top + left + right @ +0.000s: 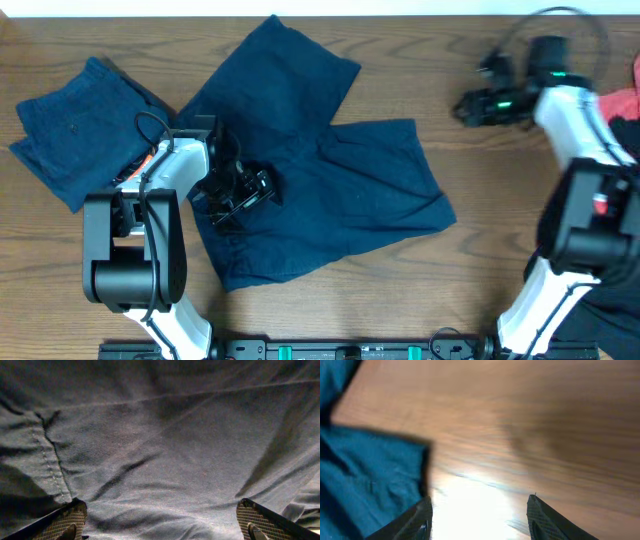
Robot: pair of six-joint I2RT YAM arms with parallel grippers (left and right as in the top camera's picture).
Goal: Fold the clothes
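The spread navy shorts (330, 190) are found at the middle of the desk (480, 40). The waist end is judged to lie toward the near left, one leg is thrown to the far side and the other out to the right, so the long axis is taken as a diagonal from near left to far right. A folded navy shorts (70, 130) is noted at the left, apart from the spread pair, and a coral-red piece (625, 100) at the right edge. The left fingers (240, 197) are placed directly over the waist half of the spread pair. In the left wrist view they are seen set wide, with nothing between them and wrinkled cloth filling the whole view just below. Whether cloth is touched cannot be told. The right fingers (478, 105) are seen over bare desk at the far right, also parted and empty, with the edge of the rightward leg lying to their left in the right wrist view. The left arm is plainly the nearer. The fold is judged not yet begun. A pinch at the waist would be called for from the left, and a reach leftward to the leg hem from the right.
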